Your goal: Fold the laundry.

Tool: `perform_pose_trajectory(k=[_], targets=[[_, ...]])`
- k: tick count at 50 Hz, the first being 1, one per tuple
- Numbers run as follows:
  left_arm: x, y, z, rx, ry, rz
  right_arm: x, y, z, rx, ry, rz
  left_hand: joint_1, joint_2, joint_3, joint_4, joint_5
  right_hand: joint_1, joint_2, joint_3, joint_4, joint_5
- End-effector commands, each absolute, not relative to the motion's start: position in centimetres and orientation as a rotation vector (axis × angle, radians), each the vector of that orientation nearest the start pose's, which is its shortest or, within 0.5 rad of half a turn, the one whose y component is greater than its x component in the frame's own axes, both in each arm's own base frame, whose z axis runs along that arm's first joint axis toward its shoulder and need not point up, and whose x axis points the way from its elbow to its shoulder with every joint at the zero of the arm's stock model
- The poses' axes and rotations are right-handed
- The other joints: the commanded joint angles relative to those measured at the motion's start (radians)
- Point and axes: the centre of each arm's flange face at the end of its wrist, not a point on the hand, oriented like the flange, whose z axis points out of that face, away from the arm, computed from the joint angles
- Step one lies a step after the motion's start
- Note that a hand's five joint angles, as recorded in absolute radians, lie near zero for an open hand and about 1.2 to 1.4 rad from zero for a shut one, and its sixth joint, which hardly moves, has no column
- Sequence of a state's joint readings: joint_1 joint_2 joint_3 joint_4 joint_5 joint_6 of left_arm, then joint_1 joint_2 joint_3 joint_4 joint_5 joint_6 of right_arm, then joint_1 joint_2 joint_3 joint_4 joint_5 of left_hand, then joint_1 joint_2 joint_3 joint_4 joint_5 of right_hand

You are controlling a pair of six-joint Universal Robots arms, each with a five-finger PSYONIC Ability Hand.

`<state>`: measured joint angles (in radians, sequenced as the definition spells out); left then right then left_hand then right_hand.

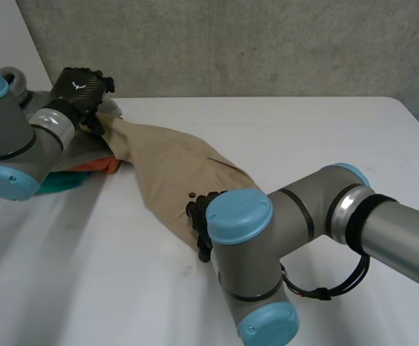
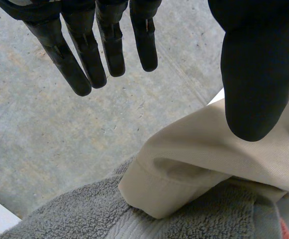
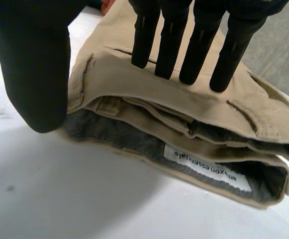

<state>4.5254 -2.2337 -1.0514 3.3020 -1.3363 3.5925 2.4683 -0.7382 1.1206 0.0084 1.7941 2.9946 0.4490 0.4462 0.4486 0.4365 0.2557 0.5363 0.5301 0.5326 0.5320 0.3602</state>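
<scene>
Both open-fingered: left hand [image 2: 112, 50] above the tan trousers [image 1: 173, 166] on a grey towel [image 2: 74, 214], right hand [image 3: 166, 45] perhaps touching their waistband [image 3: 149, 107].

I operate from afar in what looks like a robotics lab: bare concrete wall [image 1: 231, 43] across the frame's top, plain white table [image 1: 303, 130] below, grey left arm [image 1: 7, 137] at left, right arm [image 1: 382, 223] lower right.
</scene>
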Motion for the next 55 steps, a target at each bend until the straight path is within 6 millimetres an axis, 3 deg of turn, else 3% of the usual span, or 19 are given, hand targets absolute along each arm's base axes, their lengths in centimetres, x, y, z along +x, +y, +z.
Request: perform_pose_trajectory(k=[1,6,10,14,21,23,31,35,38,39,42,46,51,55], targets=[[-23.2,-41.0,23.2,0.905,2.012,-2.232,41.0,-19.3,12.0,-1.039,2.167,-1.689,0.017,0.020,0.017,0.029,0.036,0.855,0.861,0.858,0.859,0.856],[-23.0,-40.9,23.5,0.885,2.021,-2.236,39.6,-19.9,12.8,-0.997,2.242,-1.715,0.017,0.020,0.017,0.029,0.036,0.860,0.866,0.864,0.864,0.862],[-22.8,-40.4,24.3,0.878,2.015,-2.251,37.1,-19.5,15.7,-0.958,2.293,-1.735,0.014,0.017,0.014,0.027,0.033,0.860,0.866,0.864,0.864,0.862],[-23.0,-39.6,25.1,0.870,2.019,-2.272,32.5,-22.1,18.8,-0.989,2.347,-1.760,-0.004,-0.001,-0.003,0.009,0.015,0.860,0.866,0.864,0.864,0.862],[-23.6,-37.4,25.8,0.875,2.071,-2.289,26.6,-24.2,17.1,-1.458,2.450,-1.561,-0.009,-0.007,-0.009,0.003,0.009,0.860,0.866,0.864,0.864,0.862],[-23.8,-36.8,25.7,0.885,2.084,-2.284,25.4,-24.9,16.9,-1.512,2.469,-1.553,-0.012,-0.010,-0.012,0.000,0.006,0.860,0.866,0.864,0.864,0.862],[-25.3,-32.7,24.0,0.998,2.179,-2.228,19.3,-29.9,17.7,-1.449,2.602,-1.736,-0.045,-0.042,-0.044,-0.032,-0.026,0.860,0.866,0.864,0.864,0.862],[-26.1,-31.2,22.9,1.078,2.209,-2.197,17.2,-31.9,17.3,-1.455,2.621,-1.773,-0.051,-0.048,-0.050,-0.038,-0.032,0.860,0.866,0.864,0.864,0.862],[-26.6,-30.3,22.3,1.128,2.215,-2.178,16.9,-32.4,17.2,-1.508,2.578,-1.778,-0.054,-0.051,-0.053,-0.041,-0.035,0.860,0.866,0.864,0.864,0.862],[-27.0,-29.8,22.0,1.157,2.216,-2.167,17.1,-32.4,17.2,-1.530,2.549,-1.781,-0.056,-0.054,-0.056,-0.044,-0.038,0.714,0.720,0.718,0.719,0.716],[-27.7,-28.9,21.5,1.207,2.228,-2.144,17.6,-32.0,17.1,-1.536,2.526,-1.773,-0.054,-0.051,-0.053,-0.041,-0.035,-0.215,-0.209,-0.212,-0.211,-0.214],[-29.2,-26.2,20.6,1.292,2.272,-2.099,18.3,-31.2,17.4,-1.408,2.554,-1.795,-0.042,-0.039,-0.041,-0.029,-0.023,-0.268,-0.262,-0.264,-0.263,-0.266],[-31.1,-23.6,20.0,1.394,2.267,-2.088,18.0,-30.8,20.9,-1.006,2.565,-1.957,-0.045,-0.042,-0.044,-0.032,-0.026,-0.268,-0.262,-0.264,-0.263,-0.266],[-32.6,-22.7,19.8,1.439,2.236,-2.098,17.8,-30.7,22.7,-0.825,2.527,-1.980,-0.039,-0.036,-0.039,-0.026,-0.020,-0.268,-0.262,-0.264,-0.263,-0.266]])
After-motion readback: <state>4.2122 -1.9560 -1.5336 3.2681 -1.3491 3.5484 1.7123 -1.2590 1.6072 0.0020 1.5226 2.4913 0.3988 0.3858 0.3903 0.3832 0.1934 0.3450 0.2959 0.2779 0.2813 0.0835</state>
